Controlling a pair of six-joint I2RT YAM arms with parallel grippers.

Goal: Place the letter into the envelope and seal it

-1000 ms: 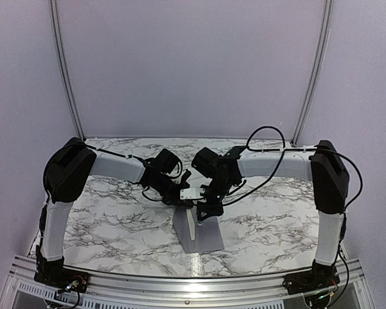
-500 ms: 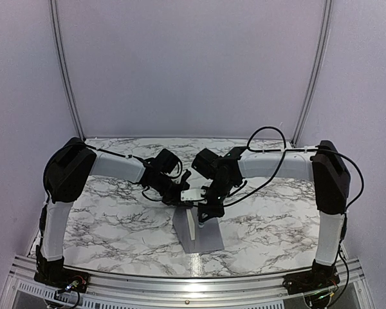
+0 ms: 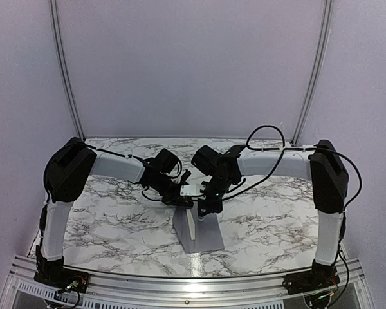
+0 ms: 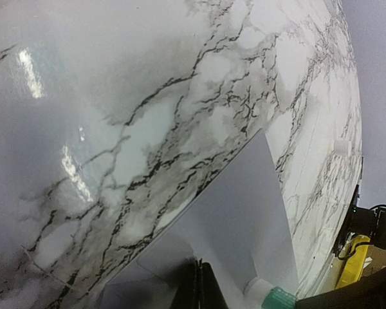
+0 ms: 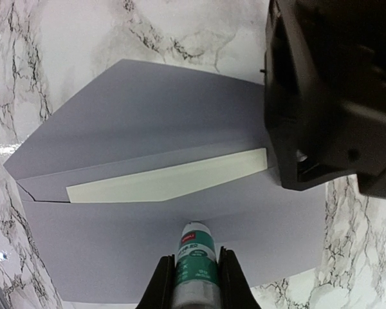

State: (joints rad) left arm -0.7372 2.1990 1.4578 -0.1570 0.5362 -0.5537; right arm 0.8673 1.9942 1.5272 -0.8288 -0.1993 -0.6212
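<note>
Right pincer (image 5: 196,283) has shifted slightly toward the far side, clenched on the glue tube (image 5: 196,254). Envelope (image 5: 148,116) lies flap-open on the bench (image 5: 83,32) just below it, long axis crosswise to the tube. Letter (image 5: 167,177) edge shows at the mouth. Left pincer (image 4: 199,288) is close by, grip unclear.

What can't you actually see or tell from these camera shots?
Right wrist view: most of the letter, tucked inside the envelope; only a strip shows.
Right wrist view: the label on the tube, held by the right gripper, too small to read.
Left wrist view: the left gripper, cut off by the bottom edge; whether it grips anything is unclear.
Top view: the envelope's far end, hidden under both grippers.
</note>
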